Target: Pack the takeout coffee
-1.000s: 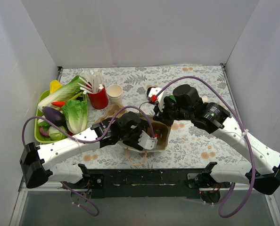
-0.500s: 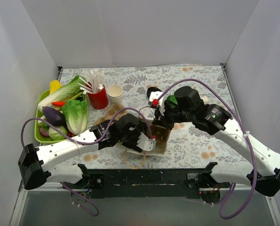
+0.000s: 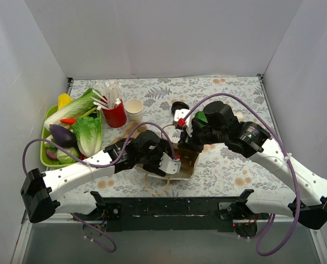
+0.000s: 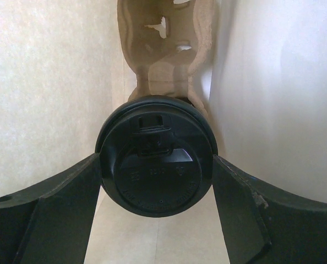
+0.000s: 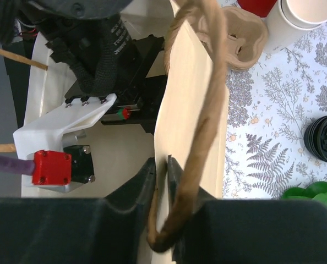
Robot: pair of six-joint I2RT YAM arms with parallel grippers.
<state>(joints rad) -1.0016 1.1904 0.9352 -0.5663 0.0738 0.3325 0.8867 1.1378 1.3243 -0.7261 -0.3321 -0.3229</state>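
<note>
While my right gripper (image 5: pixel 159 168) pinches the wall of the paper bag (image 5: pixel 191 110), my left gripper (image 4: pixel 156 168) clamps the takeout coffee (image 4: pixel 152 137) inside it; next, I'd lower it to the bottom, then let go.

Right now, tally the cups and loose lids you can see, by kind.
takeout coffee, black lid on: 1
lidless cream paper cups: 2
red cup, holding sticks: 1
loose black lids, stacked: about 4
Total: about 8
</note>
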